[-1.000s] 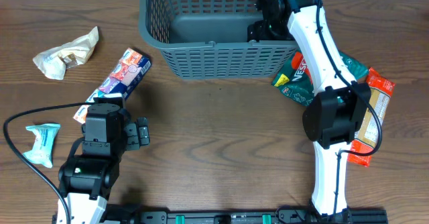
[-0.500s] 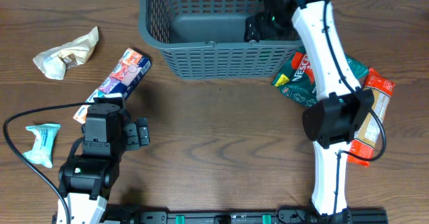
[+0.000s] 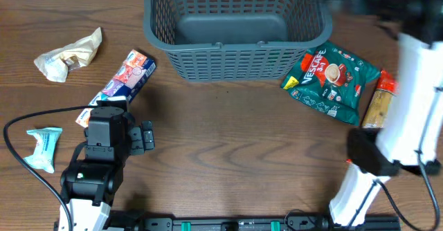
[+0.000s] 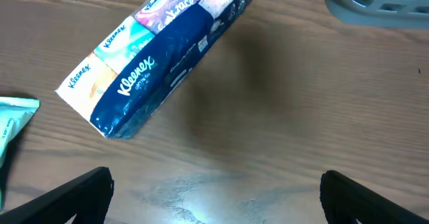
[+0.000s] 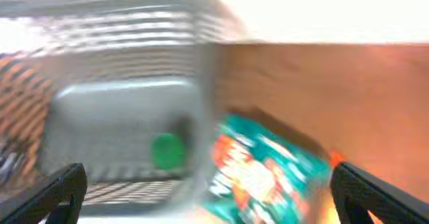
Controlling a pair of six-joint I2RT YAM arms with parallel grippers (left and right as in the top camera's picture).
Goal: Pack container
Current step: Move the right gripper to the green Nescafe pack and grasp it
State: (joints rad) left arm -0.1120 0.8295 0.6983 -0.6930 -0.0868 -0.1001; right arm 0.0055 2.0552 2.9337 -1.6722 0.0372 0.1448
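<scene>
The brown wooden desk (image 3: 228, 155) carries the container (image 3: 235, 45), a large dark grey slotted basket standing upright at the middle of the far edge, its floor bare in the overhead view; the right wrist view shows a small green round thing (image 5: 167, 150) against it, too blurred to name. The white right arm (image 3: 408, 120) rises along the right edge, blurred at the top, and the right fingers (image 5: 53, 190) stand wide apart with nothing between them. The black left arm (image 3: 97, 162) sits at the near left corner; the left fingers (image 4: 74, 197) are spread fully, empty, above bare wood. A green Nescafe packet (image 3: 331, 79) lies flat just beside the container's near right corner, and an orange packet (image 3: 381, 99) touches its right side, partly under the right arm. A Kleenex pack (image 4: 154, 63) lies slantwise towards the left edge, apart from the container. A crumpled beige wrapper (image 3: 69, 54) lies near the far left corner, and a small teal packet (image 3: 43, 148) by the left edge
</scene>
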